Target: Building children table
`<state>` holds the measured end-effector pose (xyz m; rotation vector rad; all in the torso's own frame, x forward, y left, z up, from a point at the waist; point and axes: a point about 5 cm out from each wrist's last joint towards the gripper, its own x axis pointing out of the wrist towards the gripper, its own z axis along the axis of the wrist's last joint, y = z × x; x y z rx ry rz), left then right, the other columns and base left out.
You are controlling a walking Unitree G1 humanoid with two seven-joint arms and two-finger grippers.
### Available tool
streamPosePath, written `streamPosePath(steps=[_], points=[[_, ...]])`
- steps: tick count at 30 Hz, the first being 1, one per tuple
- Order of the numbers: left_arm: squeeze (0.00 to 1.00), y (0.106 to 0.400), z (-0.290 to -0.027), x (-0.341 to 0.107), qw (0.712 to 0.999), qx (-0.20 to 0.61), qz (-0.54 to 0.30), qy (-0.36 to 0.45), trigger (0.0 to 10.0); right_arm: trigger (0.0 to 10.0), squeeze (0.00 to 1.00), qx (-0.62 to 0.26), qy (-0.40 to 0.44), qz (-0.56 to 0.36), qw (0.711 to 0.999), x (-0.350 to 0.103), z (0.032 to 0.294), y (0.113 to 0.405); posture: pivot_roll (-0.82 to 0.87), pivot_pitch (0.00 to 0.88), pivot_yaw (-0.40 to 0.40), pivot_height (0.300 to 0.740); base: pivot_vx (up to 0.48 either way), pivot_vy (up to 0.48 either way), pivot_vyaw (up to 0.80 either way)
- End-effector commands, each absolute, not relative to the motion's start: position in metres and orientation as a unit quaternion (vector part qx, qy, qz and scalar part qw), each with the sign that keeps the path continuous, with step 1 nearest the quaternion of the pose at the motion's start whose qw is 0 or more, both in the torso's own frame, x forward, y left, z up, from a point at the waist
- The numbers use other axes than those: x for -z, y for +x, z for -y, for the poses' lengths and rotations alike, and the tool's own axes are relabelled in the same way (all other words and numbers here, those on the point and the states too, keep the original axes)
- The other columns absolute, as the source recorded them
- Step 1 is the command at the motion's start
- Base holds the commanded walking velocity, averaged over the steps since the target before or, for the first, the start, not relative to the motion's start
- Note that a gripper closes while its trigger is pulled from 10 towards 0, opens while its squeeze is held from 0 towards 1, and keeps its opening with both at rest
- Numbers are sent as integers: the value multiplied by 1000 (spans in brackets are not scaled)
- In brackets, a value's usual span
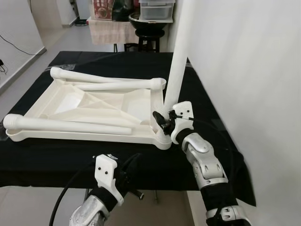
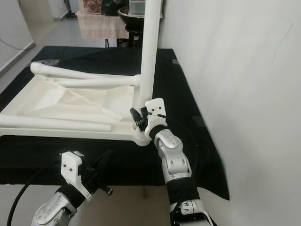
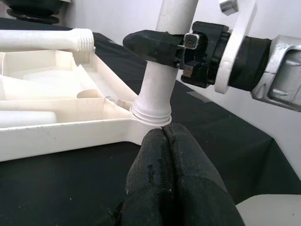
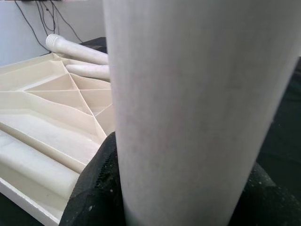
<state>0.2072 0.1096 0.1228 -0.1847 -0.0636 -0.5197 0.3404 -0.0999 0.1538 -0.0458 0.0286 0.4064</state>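
Tabletop [image 1: 84, 106] sits upside down on the black-covered surface [image 1: 56, 160], ribbed underside up, which makes sense since the corner sockets need to face up to take legs. The right gripper [image 1: 165, 120] has its two black fingers clamped around the upright leg [image 1: 178, 56] just above where it enters the near corner socket [image 3: 151, 113], right under the gripper. From the left wrist view the threaded collar looks almost seated, so my guess is the grip sits that low to keep the leg straight while it gets twisted home. Can't tell how many turns are left.

The left gripper [image 1: 129, 167] hangs off the near edge of the surface, below and in front of that same corner, fingers pressed together with nothing between them. Looks idle, maybe ready to brace the tabletop.

The flipped tabletop is basically working as a tray: three loose legs lie in it. One long leg [image 1: 66, 125] lies along the near rim, to the left of the right gripper, and two more legs [image 1: 108, 82] rest toward the far side, beyond it, one with its threaded end showing. So one leg going in, three waiting.
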Motion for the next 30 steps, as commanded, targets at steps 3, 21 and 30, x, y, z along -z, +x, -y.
streamPosePath(steps=[3, 21, 30], points=[[0, 207, -111, -120, 961, 258, 25, -92, 10000, 10000, 1000, -224, -40, -69, 971, -135, 103, 334, 73, 37, -67, 740, 0, 0, 0], [0, 206, -129, -111, 962, 263, 0, -79, 10000, 10000, 0, -593, -96, -33, 799, -170, 95, 350, 128, 0, -38, 740, 0, 0, 0], [0, 210, -116, -112, 962, 257, 15, -87, 10000, 2824, 0, -548, -61, -24, 834, -179, 113, 368, 156, 0, -48, 740, 0, 0, 0]])
